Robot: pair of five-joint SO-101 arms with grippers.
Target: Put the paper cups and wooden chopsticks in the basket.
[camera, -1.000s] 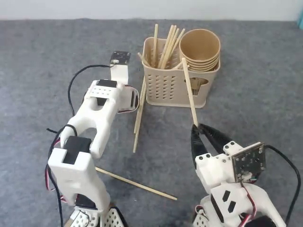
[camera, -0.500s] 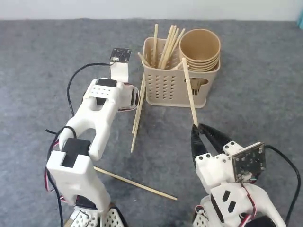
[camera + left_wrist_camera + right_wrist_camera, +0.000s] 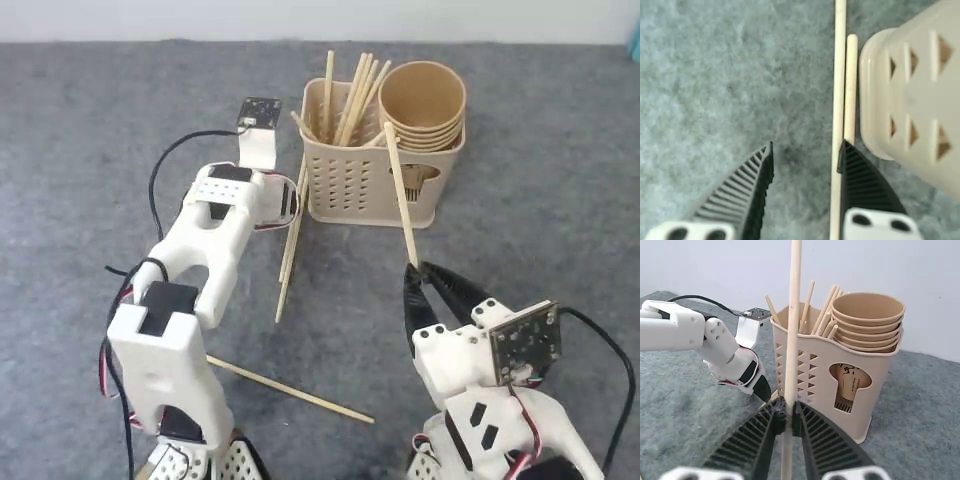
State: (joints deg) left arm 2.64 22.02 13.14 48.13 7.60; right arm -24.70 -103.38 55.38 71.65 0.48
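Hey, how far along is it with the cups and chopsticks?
Done: stacked paper cups and several chopsticks stand in the basket. In hand: the right gripper is shut on a single chopstick. Remaining: two chopsticks lying flat next to the basket beside the open left gripper, and a loose chopstick lying on the table.

Beige basket (image 3: 350, 185) with rows of small cut-out slots. Tan-brown paper cups (image 3: 424, 95), one with a dark printed motif. Pale wooden chopsticks (image 3: 401, 195). Mottled grey worktop (image 3: 90, 120). White arms (image 3: 215, 235); black, ridged left gripper (image 3: 806, 150) and right gripper (image 3: 788, 412).
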